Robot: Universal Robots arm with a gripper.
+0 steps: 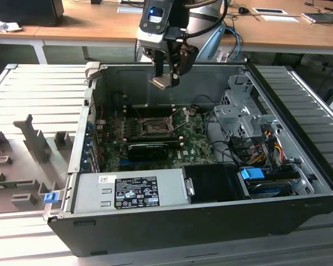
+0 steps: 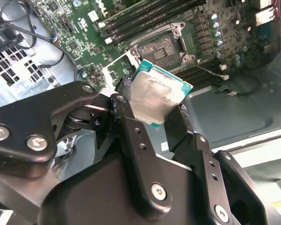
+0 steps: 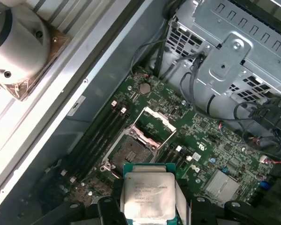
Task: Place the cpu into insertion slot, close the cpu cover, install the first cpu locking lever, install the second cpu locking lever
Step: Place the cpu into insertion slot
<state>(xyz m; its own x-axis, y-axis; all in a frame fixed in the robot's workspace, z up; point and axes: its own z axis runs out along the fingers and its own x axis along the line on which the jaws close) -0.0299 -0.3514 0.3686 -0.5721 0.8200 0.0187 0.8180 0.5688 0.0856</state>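
Ribbed grey bench, open computer case on top, green motherboard exposed inside. Gripper pinching cpu by opposite edges, leaving metal top and underside free, hovering well above board. Insertion slot bare below chip, apart from it. Cpu cover hinged up, apparently to keep socket clear for seating.
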